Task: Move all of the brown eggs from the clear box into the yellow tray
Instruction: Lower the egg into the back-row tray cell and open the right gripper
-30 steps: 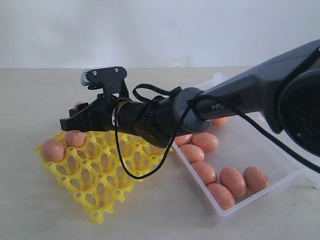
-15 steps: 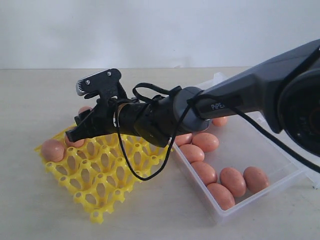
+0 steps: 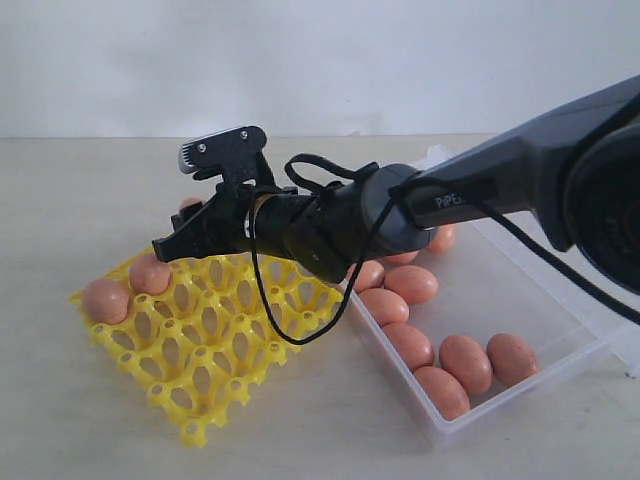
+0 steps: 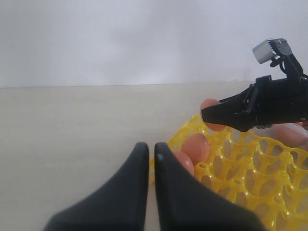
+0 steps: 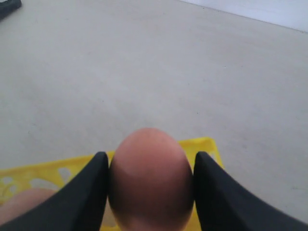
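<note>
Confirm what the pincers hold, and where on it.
Right pincer grips one brown egg by its two opposite sides, around the widest part. Left pincer is shut, empty.

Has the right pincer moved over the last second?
Yes. Against the tray, the right pincer dipped, then rose and backed right toward the box, still shut on an egg.

We tag two things: table (image 3: 70, 190) and wall (image 3: 320, 60). The table is light beige, matte and plain, and it shows in all three views. In the right wrist view we see faint small specks on its surface. The wall is plain whitish, evenly lit, and stands behind the table. In the exterior view we see them meet in one straight level line. Soft grey shadows lie on the table.
</note>
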### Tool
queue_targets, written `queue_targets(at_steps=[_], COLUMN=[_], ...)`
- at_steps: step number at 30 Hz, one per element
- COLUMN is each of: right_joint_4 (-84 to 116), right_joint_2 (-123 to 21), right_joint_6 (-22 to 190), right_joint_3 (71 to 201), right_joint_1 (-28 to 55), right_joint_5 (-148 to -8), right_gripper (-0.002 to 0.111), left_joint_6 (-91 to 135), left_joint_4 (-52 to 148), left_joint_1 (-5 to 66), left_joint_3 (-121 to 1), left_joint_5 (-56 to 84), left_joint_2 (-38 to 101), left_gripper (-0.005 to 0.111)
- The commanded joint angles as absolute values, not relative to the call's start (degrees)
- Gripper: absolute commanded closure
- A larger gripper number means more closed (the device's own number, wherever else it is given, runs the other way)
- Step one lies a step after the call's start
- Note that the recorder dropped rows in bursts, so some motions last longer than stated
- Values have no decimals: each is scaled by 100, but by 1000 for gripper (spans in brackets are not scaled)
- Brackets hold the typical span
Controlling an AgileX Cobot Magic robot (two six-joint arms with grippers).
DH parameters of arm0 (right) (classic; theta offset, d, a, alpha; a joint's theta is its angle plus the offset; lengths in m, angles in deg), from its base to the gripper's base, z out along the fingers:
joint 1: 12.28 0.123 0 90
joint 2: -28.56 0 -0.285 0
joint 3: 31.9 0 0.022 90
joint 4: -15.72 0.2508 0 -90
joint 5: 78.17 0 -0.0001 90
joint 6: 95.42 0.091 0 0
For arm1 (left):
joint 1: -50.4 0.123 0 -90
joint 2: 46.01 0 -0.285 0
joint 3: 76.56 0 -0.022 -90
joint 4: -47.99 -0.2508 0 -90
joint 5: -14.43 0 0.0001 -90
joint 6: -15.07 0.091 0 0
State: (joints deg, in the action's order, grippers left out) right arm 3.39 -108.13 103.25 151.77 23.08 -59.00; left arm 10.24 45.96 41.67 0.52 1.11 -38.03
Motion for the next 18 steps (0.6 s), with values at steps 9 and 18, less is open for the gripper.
queue_targets(at_steps=[9, 18], right_joint_4=[-53, -405], right_joint_2=[-10791, -10791], right_joint_6=[10582, 10622], right_joint_3=[15212, 15212], right_joint_1=[2363, 2386], right_joint_5=[-5811, -5851], right_gripper=[108, 108], left_joint_6=[1014, 1014], left_joint_4=[4602, 4602], left_joint_1=[4179, 4179], left_joint_3=[66, 66], left_joint_5=[150, 150], left_joint_2=[-3823, -3823], left_gripper=[103, 103])
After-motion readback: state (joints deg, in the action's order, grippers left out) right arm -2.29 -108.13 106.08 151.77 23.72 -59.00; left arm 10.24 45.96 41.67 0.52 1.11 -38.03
